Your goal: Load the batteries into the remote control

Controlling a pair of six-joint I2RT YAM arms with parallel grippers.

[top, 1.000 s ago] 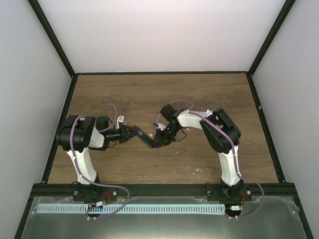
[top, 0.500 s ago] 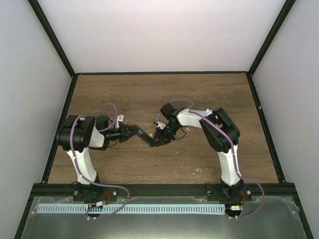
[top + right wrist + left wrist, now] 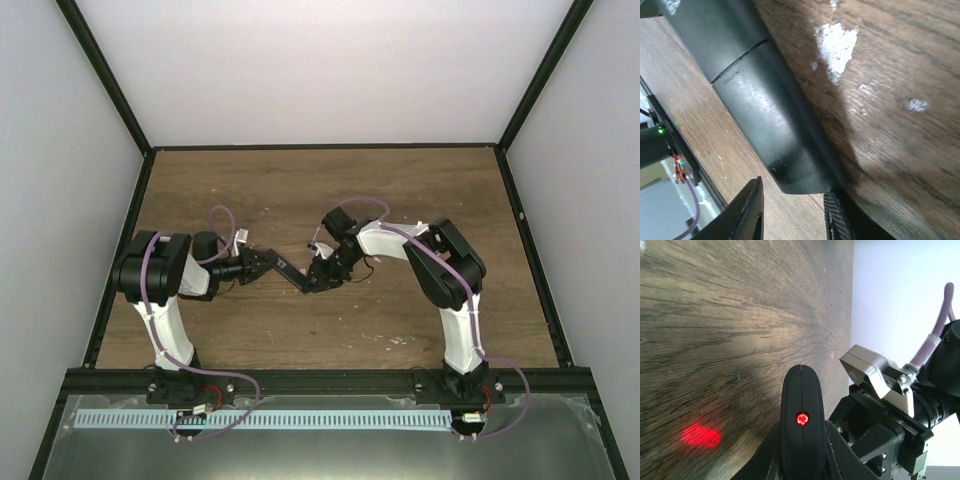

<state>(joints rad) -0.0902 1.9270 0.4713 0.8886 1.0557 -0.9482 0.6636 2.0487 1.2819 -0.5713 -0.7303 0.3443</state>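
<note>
The left fingers [image 3: 260, 263] grip one end of the remote control [image 3: 292, 276], whose long axis runs slantwise toward the right fingers [image 3: 747, 212], and these stand narrowly parted around its other end.

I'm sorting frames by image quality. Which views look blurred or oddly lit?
Left wrist: the table is streaky and soft, with a red glow on it near the red lamp of the remote control. Right wrist: the remote control is close and soft, casting a dark shadow. Top external: even light, sharp.
</note>
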